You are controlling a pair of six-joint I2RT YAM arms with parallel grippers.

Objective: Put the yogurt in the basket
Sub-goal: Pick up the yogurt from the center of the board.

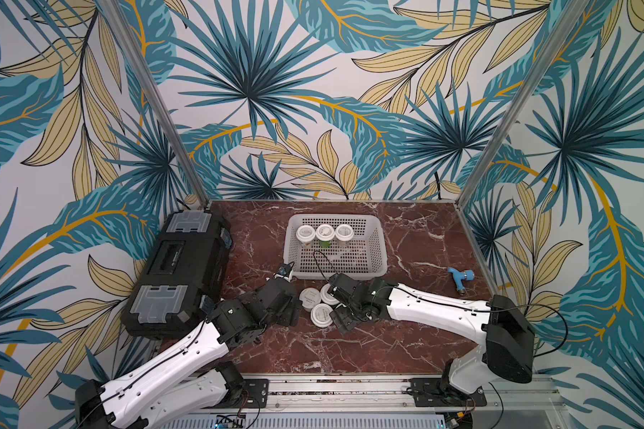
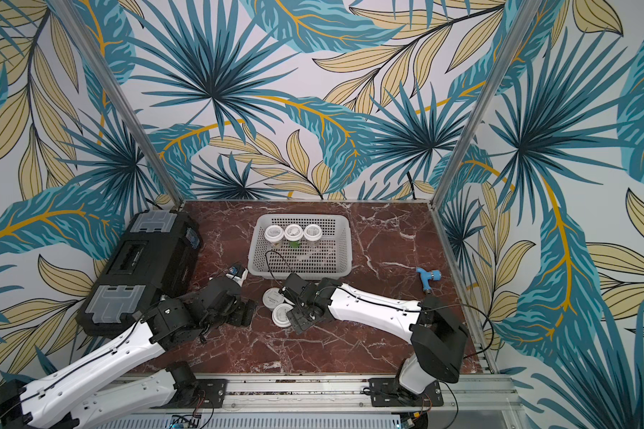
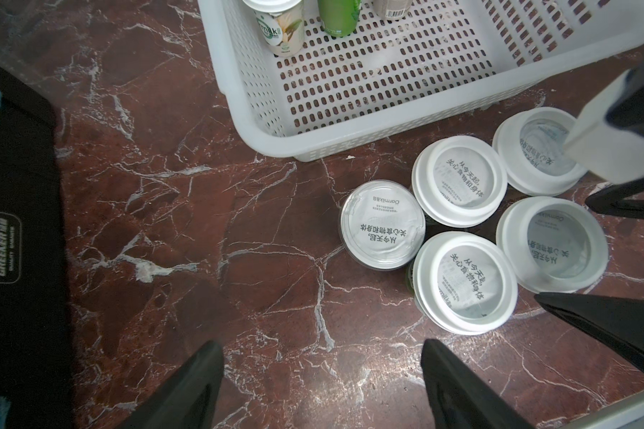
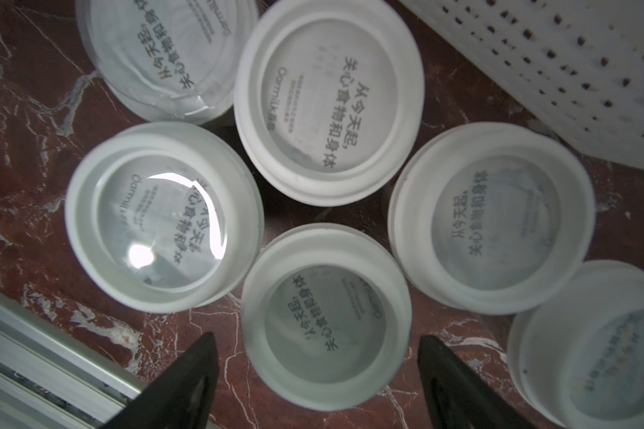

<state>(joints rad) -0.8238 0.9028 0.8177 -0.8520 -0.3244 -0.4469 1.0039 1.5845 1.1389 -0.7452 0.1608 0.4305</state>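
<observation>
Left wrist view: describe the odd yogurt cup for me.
Off a corner of the white basket, yogurt cups cluster on the marble. The odd cup is nearest the black case; it alone has a flat foil top, no raised rim.

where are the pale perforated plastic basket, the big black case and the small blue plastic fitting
pale perforated plastic basket (image 1: 357, 256), in a top view, on its bare floor
big black case (image 1: 177, 276), in a top view, on its lid
small blue plastic fitting (image 1: 460, 279), in a top view, on its middle
</observation>
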